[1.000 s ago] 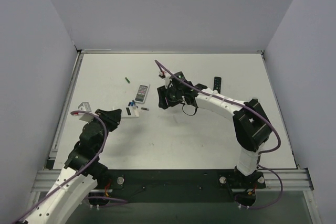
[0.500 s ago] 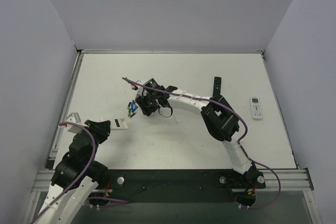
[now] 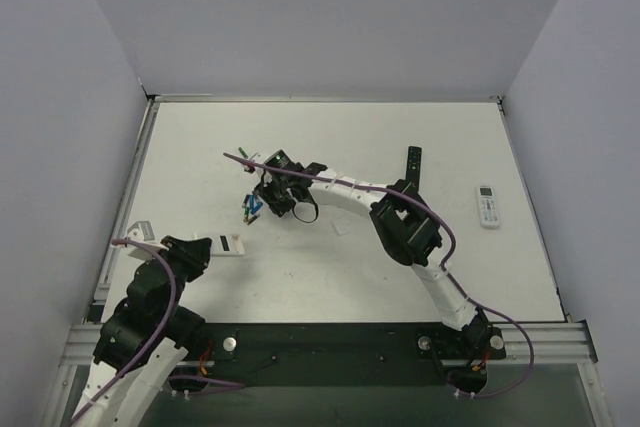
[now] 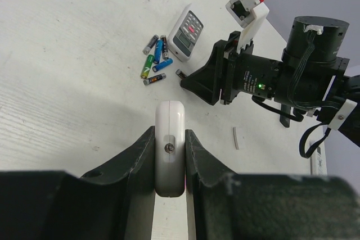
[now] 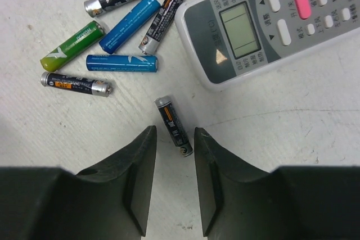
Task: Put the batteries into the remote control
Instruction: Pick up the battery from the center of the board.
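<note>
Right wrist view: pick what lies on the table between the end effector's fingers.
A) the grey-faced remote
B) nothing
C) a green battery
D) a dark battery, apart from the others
D: a dark battery lies between the fingers of the right end effector, not yet gripped. The green battery lies in the cluster up-left, and the grey-faced remote is at upper right.

Batteries glossy-wrapped, metal-capped; remote control smooth white plastic; table matt.
</note>
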